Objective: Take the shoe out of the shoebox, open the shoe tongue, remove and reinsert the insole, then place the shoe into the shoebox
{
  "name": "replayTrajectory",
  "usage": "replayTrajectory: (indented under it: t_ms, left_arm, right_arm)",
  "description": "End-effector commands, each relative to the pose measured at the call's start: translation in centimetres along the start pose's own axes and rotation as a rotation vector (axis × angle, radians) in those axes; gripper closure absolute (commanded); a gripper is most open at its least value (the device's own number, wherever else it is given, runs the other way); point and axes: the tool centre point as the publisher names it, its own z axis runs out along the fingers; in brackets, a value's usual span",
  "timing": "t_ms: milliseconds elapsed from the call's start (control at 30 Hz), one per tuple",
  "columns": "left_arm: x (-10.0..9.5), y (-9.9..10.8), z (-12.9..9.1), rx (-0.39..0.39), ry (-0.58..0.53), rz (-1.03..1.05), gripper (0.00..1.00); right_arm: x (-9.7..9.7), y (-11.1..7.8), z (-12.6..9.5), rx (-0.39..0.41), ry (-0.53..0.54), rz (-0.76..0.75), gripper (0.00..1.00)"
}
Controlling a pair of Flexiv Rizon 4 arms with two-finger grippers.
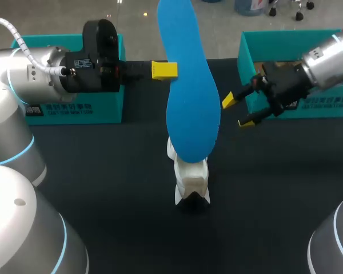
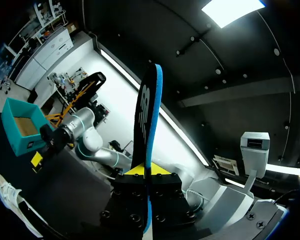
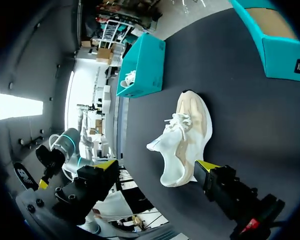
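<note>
**Insole held clear of the shoe: slip and misfeed risks at reinsertion**

Finding 1. The left gripper (image 1: 167,71) is clamped on the blue insole (image 1: 191,97). The left wrist view shows the insole edge-on between the fingers. It is gripped on one long edge and raised above the table (image 1: 103,188). Most of its length hangs free on both sides of the grip.

Finding 2. The white shoe (image 1: 191,174) is out of its box, on the table under the insole. Nothing holds it.

Finding 3. The right gripper (image 1: 236,112) has its fingers apart and empty, just beside the insole's edge and apart from the shoe.

Finding 4. Teal shoeboxes stand at the left (image 1: 74,108) and right (image 1: 326,105) of the table, well back from the shoe.

Assessment. The insole is thin and probably flexible, so with an edge grip it may pivot or slide out when its end meets the shoe. It may also buckle and bunch at the opening. Unless the right arm steadies it, the shoe is likely to skid or tip under the push. If the tongue falls closed, it would block entry. From these views I cannot tell how wide the opening stands.
</note>
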Motion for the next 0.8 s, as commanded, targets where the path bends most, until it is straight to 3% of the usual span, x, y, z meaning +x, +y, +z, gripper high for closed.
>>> replayTrajectory:
  t_ms: [33, 167, 233, 433, 800]
  left_arm:
    - [0.0, 0.1, 0.0, 0.002, -0.001, 0.000, 1.00]
    - [0.0, 0.1, 0.0, 0.002, -0.001, 0.000, 1.00]
    - [0.0, 0.1, 0.0, 0.002, -0.001, 0.000, 1.00]
    - [0.0, 0.1, 0.0, 0.002, -0.001, 0.000, 1.00]
    - [0.0, 0.1, 0.0, 0.002, -0.001, 0.000, 1.00]
  right_arm:
    - [0.2, -0.6, -2.6, -0.012, 0.070, 0.010, 0.00]
    - [0.9, -0.2, -4.0, -0.007, 0.127, 0.018, 0.00]
    - [1.6, 0.2, -4.9, -0.003, 0.230, 0.026, 0.00]
    - [3.8, 1.2, -6.5, -0.045, 0.371, 0.051, 0.00]
    - [4.0, 1.3, -6.6, -0.052, 0.377, 0.049, 0.00]
